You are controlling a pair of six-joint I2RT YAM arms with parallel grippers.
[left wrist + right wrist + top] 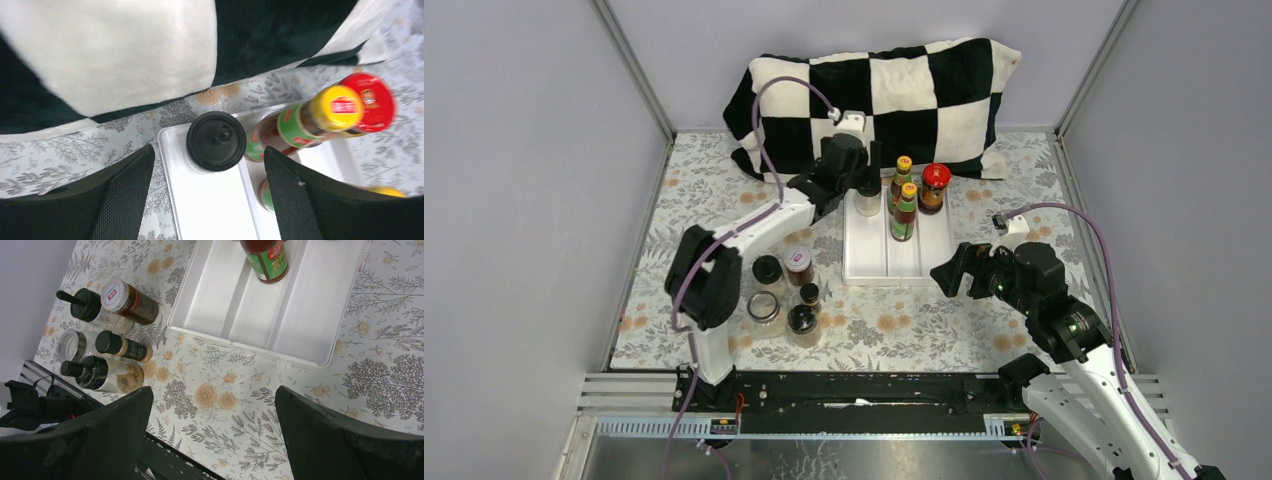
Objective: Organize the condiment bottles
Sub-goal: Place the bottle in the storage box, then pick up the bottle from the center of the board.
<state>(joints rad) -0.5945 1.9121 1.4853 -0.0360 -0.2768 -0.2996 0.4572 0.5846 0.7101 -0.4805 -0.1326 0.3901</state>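
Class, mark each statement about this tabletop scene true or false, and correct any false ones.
1. The red-lidded glass jar stands in the white rectangular plastic tray. True.
2. The right gripper grips a bottle. False: it is open and holds nothing.
3. Five bottles stand on the flowered tablecloth left of the tray. True.
4. The left gripper squeezes the black-capped jar. False: its fingers stand apart on either side of the jar.

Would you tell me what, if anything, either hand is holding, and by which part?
Nothing: the left hand straddles the black-capped jar without touching; the right hand is open, empty.
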